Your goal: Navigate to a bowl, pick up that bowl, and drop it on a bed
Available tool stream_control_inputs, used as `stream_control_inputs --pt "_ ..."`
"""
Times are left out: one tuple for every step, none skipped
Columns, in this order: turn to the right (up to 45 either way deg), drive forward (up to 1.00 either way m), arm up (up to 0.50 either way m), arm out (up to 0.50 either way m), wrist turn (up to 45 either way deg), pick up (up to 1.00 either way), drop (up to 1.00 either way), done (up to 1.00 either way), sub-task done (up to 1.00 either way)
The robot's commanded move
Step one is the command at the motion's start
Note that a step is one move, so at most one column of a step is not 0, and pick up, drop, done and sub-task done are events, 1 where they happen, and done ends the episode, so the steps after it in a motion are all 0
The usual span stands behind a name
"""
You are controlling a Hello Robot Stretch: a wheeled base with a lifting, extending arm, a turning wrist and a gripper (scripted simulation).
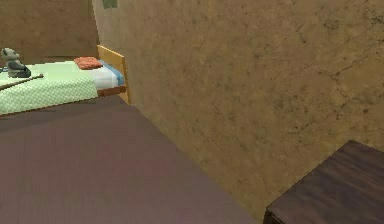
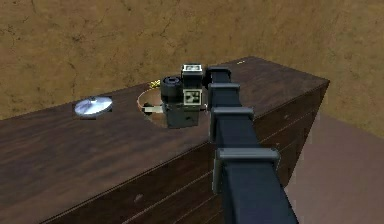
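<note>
Forward view
Bed (image 1: 45, 90): upper left of the frame, green cover, against the far wall. This is the drop place, and it lies well apart from the robot.
On the bed: an orange pillow (image 1: 88, 63) at the wooden headboard (image 1: 115, 68), and a small grey object (image 1: 12, 62) at the frame's left edge, kind not determinable.
Route: dark floor (image 1: 90, 160) runs bare from the lower frame up to the bed, with no obstruction noted.
Right side: brown wall (image 1: 250, 80) fills the upper right. A dark furniture corner (image 1: 335, 190) juts in at the lower right and would need clearing on a turn.

Arm side view
Bench (image 2: 90, 160): long dark wooden top across the frame.
Arm (image 2: 235, 130): reaches from the bottom edge out over the bench.
Tool (image 2: 160, 106): at the frame's centre, over the bench top.
Tool state: cannot tell how the fingers stand, nor whether it holds anything.
Task's thing: a thin pale ring (image 2: 146, 97) at the tool's far end, judged to be the bowl's rim. It appears to rest on the bench.
Nearby: a silvery disc (image 2: 93, 106) lies flat at centre left, near the ring but apart from it.

Progress
Done: navigation to the bowl, as judged.
In hand: the pick-up, with no lift confirmed.
Left: carry to the bed and drop.
</note>
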Motion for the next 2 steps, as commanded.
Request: stream_control_inputs --pt "0.0 0.0 0.0 0.0 -45.0 0.0 0.0 0.0 0.0" --pt "0.0 0.0 0.0 0.0 -45.0 0.0 0.0 0.0 0.0"
